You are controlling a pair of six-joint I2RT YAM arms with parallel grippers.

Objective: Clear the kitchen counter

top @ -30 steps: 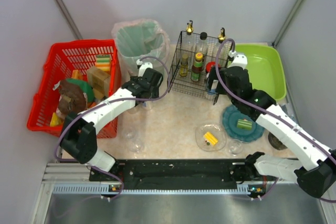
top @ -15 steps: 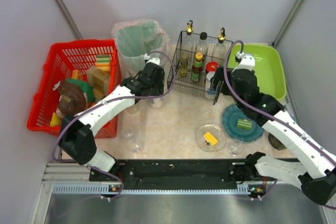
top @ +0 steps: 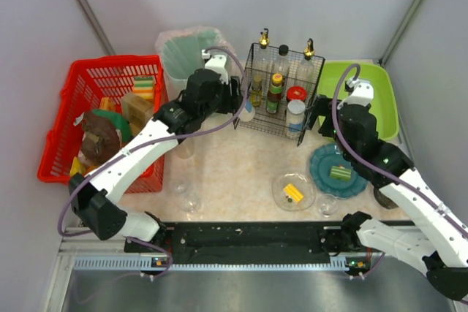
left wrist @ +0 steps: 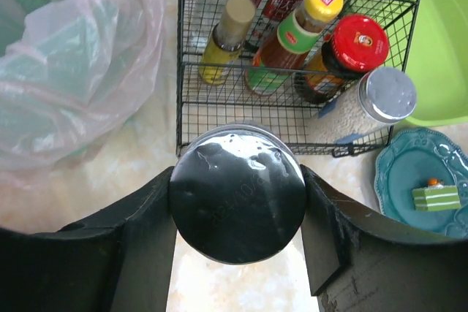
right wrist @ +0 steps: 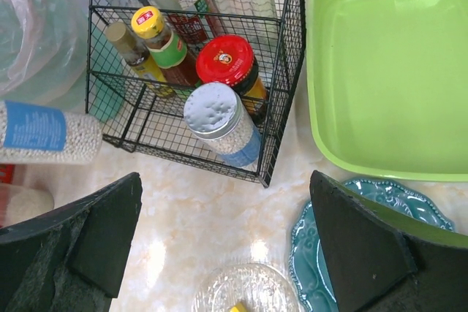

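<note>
Two arms of mine reach over the worktop [top: 234, 169] in the overhead view; its pale marbled surface runs from the rail at my bases to the back wall, with a red basket [top: 95, 82] at its left, a bagged bin [top: 191, 49] and a wire rack [top: 281, 89] at the back, and a green tub [top: 365, 96] at the right. My left fingers [top: 235, 101] are clamped on a silver-lidded jar [top: 247, 113] just beside the rack's left side, between bin and rack. My right fingers [top: 320, 118] hover near the rack's right side, above a teal plate [top: 325, 173] and well apart from a glass bowl [top: 281, 191]. From the left wrist, my left fingers [left wrist: 150, 224] press on both sides of the silver-lidded jar's [left wrist: 238, 202] round lid, which fills the gap between them; below lie the bagged bin [left wrist: 80, 56], the wire rack [left wrist: 292, 118] full of bottles and bare worktop [left wrist: 153, 147]. From the right wrist, my right fingers [right wrist: 102, 231] stand wide apart with nothing between them, worktop [right wrist: 190, 210] and parts of the dishes underneath. The silver-lidded jar [right wrist: 44, 133] shows at the left edge, lying level. A second jar [right wrist: 216, 115] stands at the wire rack's [right wrist: 146, 118] near right corner; whether it is inside the wires I cannot tell. The green tub [right wrist: 387, 71] sits just beside the rack.
</note>
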